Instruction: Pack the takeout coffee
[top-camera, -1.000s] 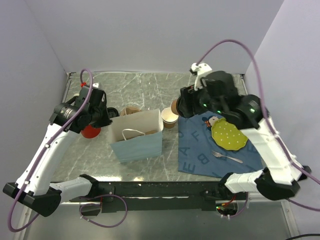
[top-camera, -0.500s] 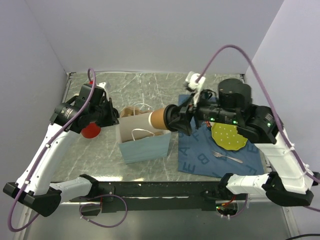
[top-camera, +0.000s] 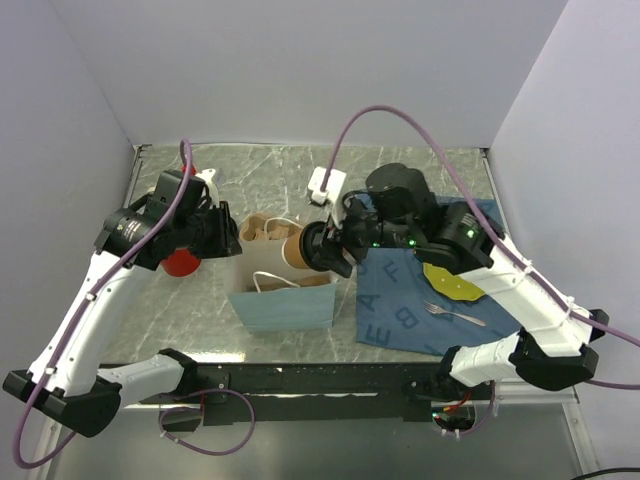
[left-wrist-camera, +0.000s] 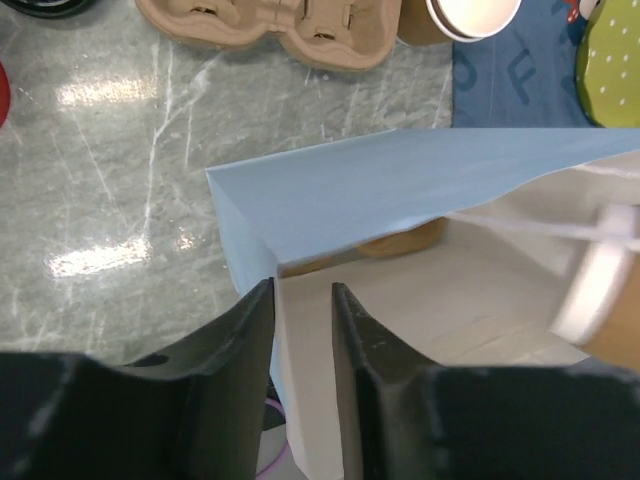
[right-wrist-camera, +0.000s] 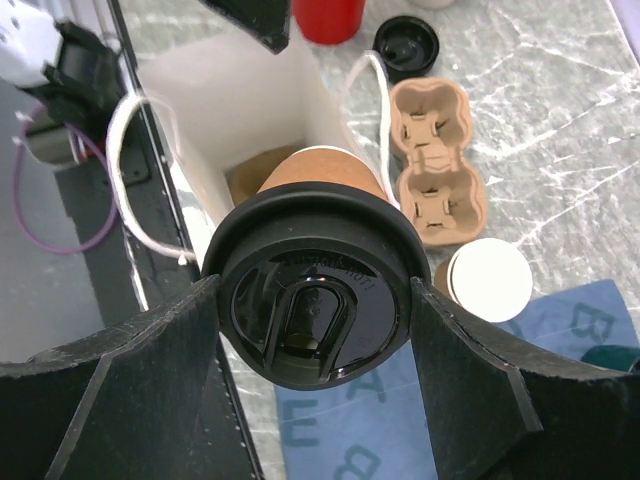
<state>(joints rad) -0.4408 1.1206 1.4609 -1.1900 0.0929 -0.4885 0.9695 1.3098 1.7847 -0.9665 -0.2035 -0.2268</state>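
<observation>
The grey marble table (top-camera: 300, 170) holds a light blue paper bag (top-camera: 285, 310), white inside, standing with its mouth open at the middle. A blue lettered cloth (top-camera: 395, 310) lies just beside the bag's right wall. A cardboard cup carrier (top-camera: 262, 228) sits just behind its far wall.

The right gripper (top-camera: 322, 248) clamps the takeout coffee (right-wrist-camera: 312, 300) by the rim. It is a tan kraft cup under a round black lid with a sip slot. The cup is tipped on its side above the bag's mouth, base pointing into the bag.

The left gripper (left-wrist-camera: 302, 295) stands astride the bag's left corner edge, fingers a narrow gap apart and not visibly pressing the paper. White cord handles loop over both long rims, leaving the mouth open.

A green dotted plate (top-camera: 450, 282) rests on the cloth. A red cup (top-camera: 180, 263) stands left of the bag, with bare marble between them. An open paper cup (right-wrist-camera: 488, 280) stands at the cloth's edge.
</observation>
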